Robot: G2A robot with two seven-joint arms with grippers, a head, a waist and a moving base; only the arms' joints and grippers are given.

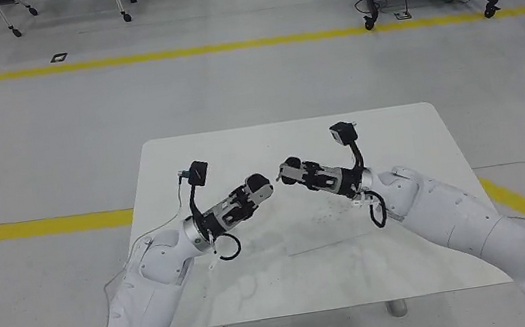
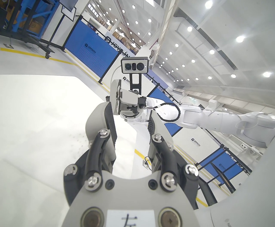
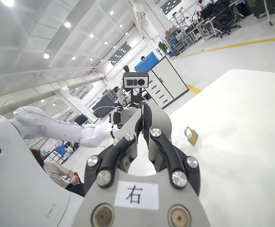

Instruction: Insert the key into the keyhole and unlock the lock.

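Grey fingers of the right gripper [image 3: 143,112] are pressed together with the tips meeting. No key can be made out between them; it's too thin or hidden to tell. The gripper hangs in the air above the table [image 3: 236,103], up and to one side of the padlock [image 3: 191,136], not touching it.

Padlock: brass body, silver shackle, lying flat and loose on the table. Shackle looks closed, keyhole end not readable, nothing holds it.

Beyond the right gripper's tips, so away from the padlock's side, is the left gripper [image 2: 130,115]. Its fingers are partly open with nothing between them, and it is also raised off the table. The top view has both grippers nose to nose, near each other, over the table's middle. The padlock is too small to pick out there.

Judgement: task barely begun, lock untouched.

Risks:
- The padlock is free, so any push at the keyhole would likely skate or spin it unless the open left gripper pins or lifts it.
- If a key sits in the closed fingers, such a thin pinch could let it twist on contact and miss the slot.
- If no key is there, the insert fails outright.
- Grippers this close could clip each other on the way down toward the padlock.
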